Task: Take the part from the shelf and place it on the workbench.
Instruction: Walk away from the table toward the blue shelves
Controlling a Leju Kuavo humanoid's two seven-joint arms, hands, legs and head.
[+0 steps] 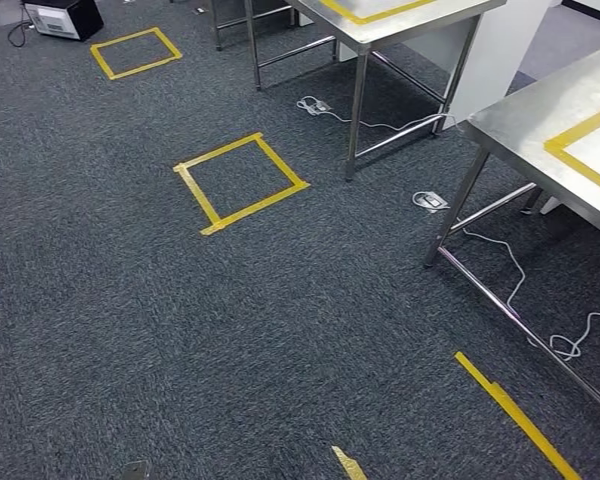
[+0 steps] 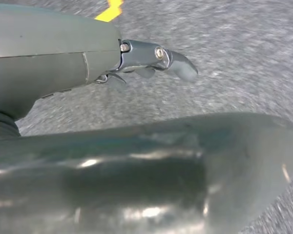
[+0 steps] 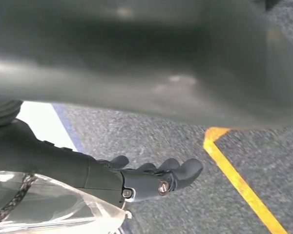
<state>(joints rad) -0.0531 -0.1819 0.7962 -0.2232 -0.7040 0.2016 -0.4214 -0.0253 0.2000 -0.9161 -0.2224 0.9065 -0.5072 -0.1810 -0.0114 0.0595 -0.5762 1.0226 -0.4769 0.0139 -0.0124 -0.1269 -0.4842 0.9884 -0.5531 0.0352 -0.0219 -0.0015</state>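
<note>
Dark grey carpet floor [image 1: 131, 330] covers most of the head view. Two stainless steel counters stand on it: one at the right edge [image 1: 523, 125] with a yellow tape outline [image 1: 576, 160] on its top, another further back [image 1: 403, 25], also taped in yellow. A yellow tape square [image 1: 240, 185] is marked on the carpet between them and the near foreground; a second square [image 1: 135, 52] lies further back on the left. Yellow tape strips [image 1: 516, 415] run along the carpet at lower right. White cables [image 1: 508, 260] trail under the right counter, near a small floor socket [image 1: 430, 201]. A dark box-shaped device [image 1: 63, 17] sits at the upper left corner.

The left hand [image 2: 152, 61] hangs over the carpet, fingers extended and slightly apart, holding nothing. The right hand [image 3: 156, 178] likewise hangs over the carpet beside a yellow tape line [image 3: 240, 183], fingers extended, with nothing between them; a clear plastic piece [image 3: 56, 209] lies along its wrist.

The location of the part cannot be told.
</note>
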